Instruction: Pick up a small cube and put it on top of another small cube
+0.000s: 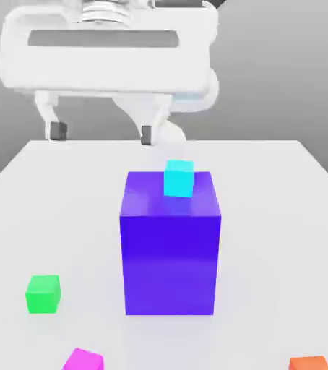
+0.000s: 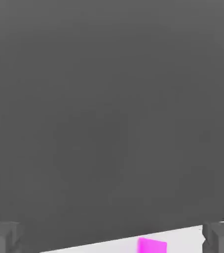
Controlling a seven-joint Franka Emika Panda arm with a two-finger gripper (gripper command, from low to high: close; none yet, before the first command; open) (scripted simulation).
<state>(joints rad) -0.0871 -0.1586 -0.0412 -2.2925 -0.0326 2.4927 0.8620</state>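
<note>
I see the tool (image 1: 100, 134) high above the worktop (image 1: 268, 217), in the upper part of the exterior view, toward its left. Its two fingers stand wide apart and nothing is between them, so I carry no cube at this moment.

The small cubes, which are the things of my task, lie separately. The cyan cube (image 1: 178, 179) sits on top of the big blue block (image 1: 170, 264). The green cube (image 1: 43, 294) is on the worktop, at the exterior view's left of this block. The magenta cube (image 1: 84, 360) is nearer to the camera, and the orange cube (image 1: 309, 363) is near the lower edge, toward the exterior view's right.

No small cube stands on another small cube, because the cyan one has only the big block under it. Therefore I judge that the task is at its beginning: the picking, the carrying, the placing and the release are all left to do. The task does not say which cube I must take, so I cannot tell which one is the goal.
</note>
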